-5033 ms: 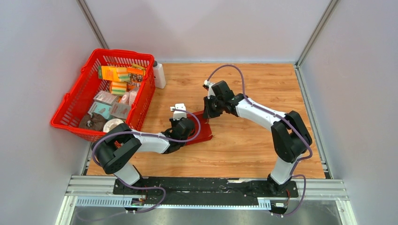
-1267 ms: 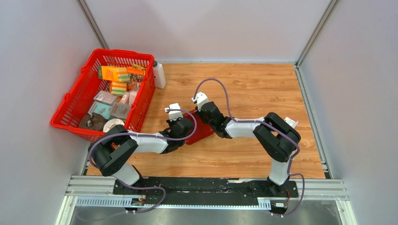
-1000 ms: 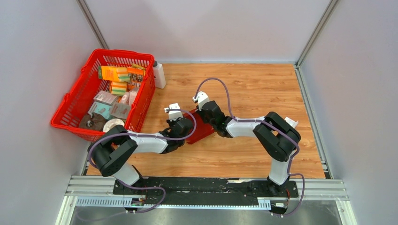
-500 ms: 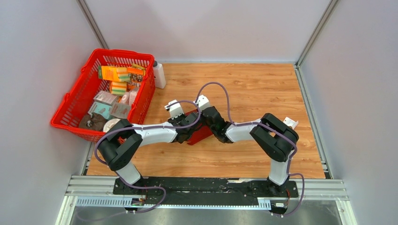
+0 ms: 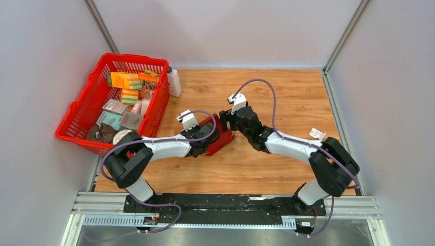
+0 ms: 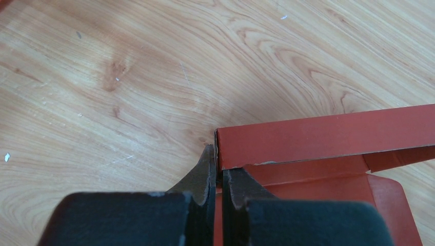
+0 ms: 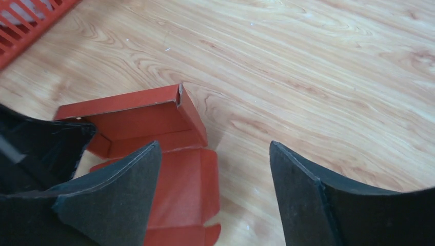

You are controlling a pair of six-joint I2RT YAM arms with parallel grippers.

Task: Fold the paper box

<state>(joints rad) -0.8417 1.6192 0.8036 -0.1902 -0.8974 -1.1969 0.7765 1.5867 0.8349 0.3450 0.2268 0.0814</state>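
Observation:
The paper box [image 5: 219, 134] is dark red card, partly raised, lying on the wood table between both arms. In the left wrist view one upright wall [image 6: 328, 136] stands up, and my left gripper [image 6: 217, 165] is shut on that wall's near corner edge. From above, the left gripper [image 5: 206, 139] sits at the box's left side. My right gripper [image 5: 226, 120] hovers just off the box's far right corner, open and holding nothing. In the right wrist view its fingers [image 7: 213, 148] stand wide apart above the box's flat flap [image 7: 179, 189], with the raised walls [image 7: 149, 120] beyond.
A red mesh basket [image 5: 77, 110] full of printed packages stands at the left, its corner also in the right wrist view [image 7: 25, 23]. A white bottle [image 5: 174, 82] stands to the right of it. A small white scrap [image 5: 317, 134] lies at the right.
My right gripper has opened, let go of the box and drawn back to the right and away. My left arm has turned its gripper nearly in place, still gripping the box.

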